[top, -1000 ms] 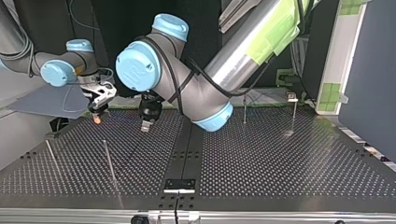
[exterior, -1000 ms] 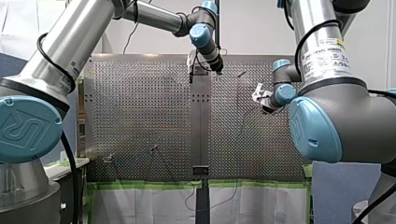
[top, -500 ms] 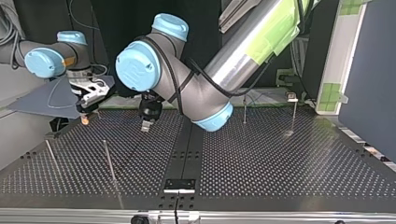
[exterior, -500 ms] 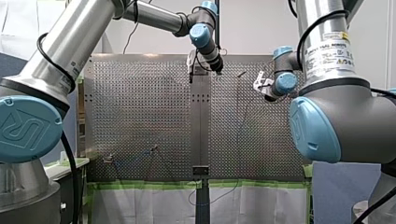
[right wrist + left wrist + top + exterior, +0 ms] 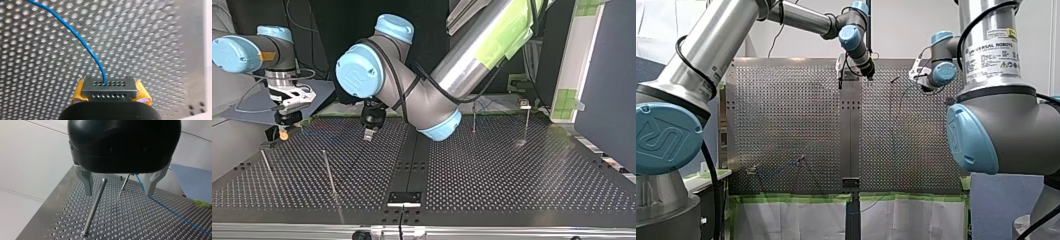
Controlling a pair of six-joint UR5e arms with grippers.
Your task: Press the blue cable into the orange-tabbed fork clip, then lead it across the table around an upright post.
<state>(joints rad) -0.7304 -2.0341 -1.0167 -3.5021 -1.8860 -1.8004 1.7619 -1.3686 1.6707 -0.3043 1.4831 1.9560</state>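
Two quick ones from A: which arm has the blue cable (image 5: 102, 73), and which way does it run?

B: Right wrist view: the right gripper (image 5: 110, 87) has its yellow pads (image 5: 78, 93) on either side of a small metal block, and the cable leaves it straight ahead of the fingertips, then curves off over the perforated table (image 5: 150, 37). Left wrist view: the left gripper (image 5: 118, 193) is spread wide with nothing in it. An upright post (image 5: 94, 207) stands ahead between its metal fingers (image 5: 86, 181), and the cable runs past just outside one finger.

A: And the wide shots?

B: Front view, the right gripper hangs over the far edge, beside the left one. Cable's too faint there to trace. Top view, it's over the far corner at that view's left, with a thin post (image 5: 330, 172) nearer the camera. Can't spot the orange-tabbed fork clip anywhere, tbh. Best guess: the right arm does the leading, dragging the cable sideways so its length crosses the post's upright axis.
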